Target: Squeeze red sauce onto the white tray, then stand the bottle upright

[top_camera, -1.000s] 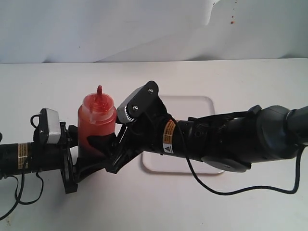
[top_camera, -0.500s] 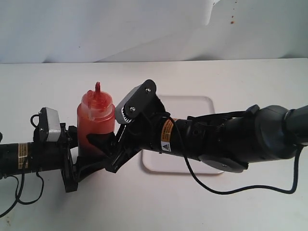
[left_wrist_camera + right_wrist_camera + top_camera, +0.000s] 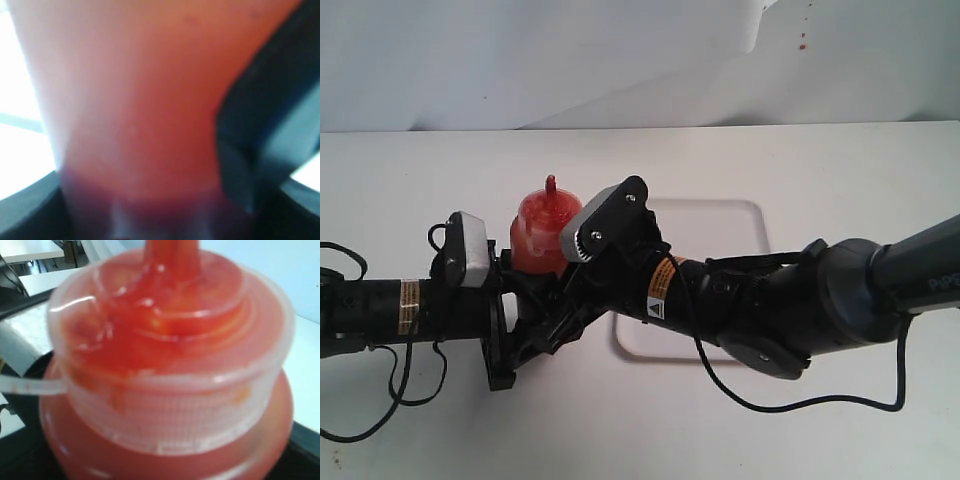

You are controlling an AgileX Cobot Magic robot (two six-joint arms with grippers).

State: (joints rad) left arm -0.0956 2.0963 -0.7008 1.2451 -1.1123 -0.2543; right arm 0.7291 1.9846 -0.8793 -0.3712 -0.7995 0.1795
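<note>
The left claw (image 3: 532, 302) grips the lower body of the bottle (image 3: 545, 228), which is upright with its nozzle up. The right claw (image 3: 558, 318) reaches in beside it, but I can't tell whether it presses. The white tray (image 3: 725, 225) lies mid-table (image 3: 420, 180), just beside the bottle, towards the right edge.

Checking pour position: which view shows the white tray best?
Exterior view: the tray shows its far edge and corners, its middle hidden behind the right arm. Both wrist views are filled by the bottle; no tray identifiable there.
</note>
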